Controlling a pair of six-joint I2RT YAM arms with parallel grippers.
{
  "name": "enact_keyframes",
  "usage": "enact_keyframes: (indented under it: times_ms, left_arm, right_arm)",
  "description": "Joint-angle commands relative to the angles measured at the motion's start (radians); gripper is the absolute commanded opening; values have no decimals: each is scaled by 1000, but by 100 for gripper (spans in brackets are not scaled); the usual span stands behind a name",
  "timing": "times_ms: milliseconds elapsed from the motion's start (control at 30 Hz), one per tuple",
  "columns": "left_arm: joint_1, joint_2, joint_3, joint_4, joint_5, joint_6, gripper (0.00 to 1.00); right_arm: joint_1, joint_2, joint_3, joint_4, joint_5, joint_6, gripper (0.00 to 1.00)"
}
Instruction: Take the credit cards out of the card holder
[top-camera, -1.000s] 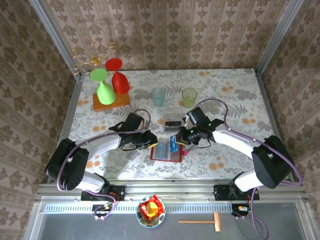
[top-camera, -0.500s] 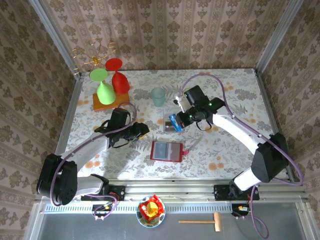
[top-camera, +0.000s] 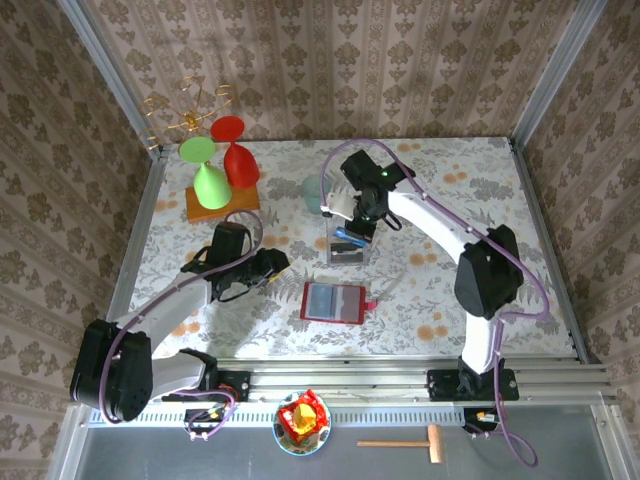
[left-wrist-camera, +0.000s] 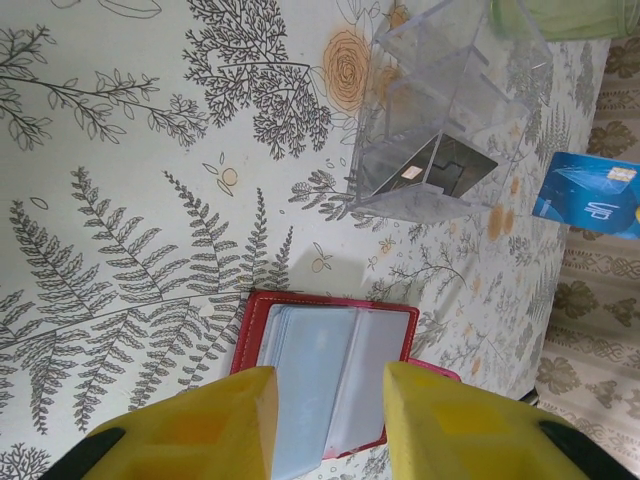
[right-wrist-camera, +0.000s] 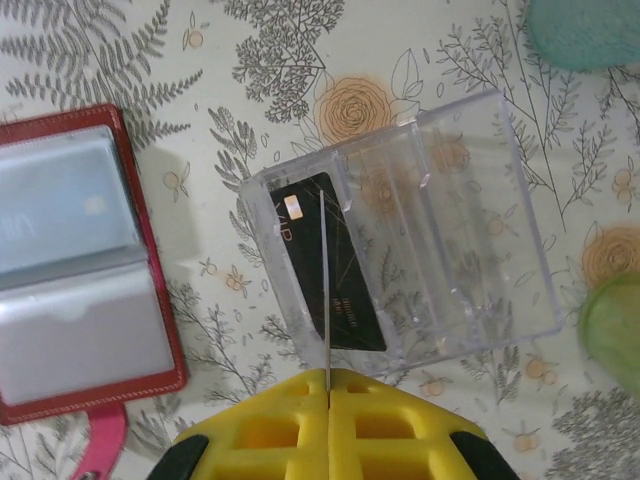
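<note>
Since a second ago, my right gripper (right-wrist-camera: 327, 385) has carried the blue card (left-wrist-camera: 590, 195) up off the card holder (top-camera: 333, 302) and back over the clear box (right-wrist-camera: 500, 200). My left gripper (left-wrist-camera: 327, 395) has drawn away to the left of the holder and spread its fingers.

Nearest me, the card holder lies open and flat on the surface (top-camera: 450, 290), its greyish pockets facing up inside the red border and its pink tab sticking out at the right. I cannot tell whether any card is left in those pockets. My left gripper hangs just left of the holder, apart from it. Its fingers are partly spread and there is nothing between them.

Just beyond the holder stands the clear box, with the dark card (right-wrist-camera: 355, 300) lying flat in its nearest slot. My right gripper is above that box, clamped tight on the blue card. The card hangs down from the fingers, edge-on to the right wrist camera, above the dark card and clear of the box walls.

Farther back, a teal cup (right-wrist-camera: 585, 30) and a green cup (right-wrist-camera: 615, 335) stand just behind the box.
</note>
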Motion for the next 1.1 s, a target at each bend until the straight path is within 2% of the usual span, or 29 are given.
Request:
enact_keyframes:
  times_ms: [0, 300, 600, 1067]
  left_arm:
    - [8, 19, 2, 15, -4, -15, 33]
    - [31, 54, 37, 13, 5, -9, 34]
    - [50, 139, 105, 16, 36, 10, 34]
    - [75, 170, 121, 14, 59, 19, 33]
  right_arm:
    - [-3, 69, 122, -147, 22, -150, 0]
    - [-16, 267, 422, -335, -11, -223, 0]
    - [-25, 396, 618, -478, -29, -255, 0]
    - [-31, 508, 721, -530, -12, -291, 0]
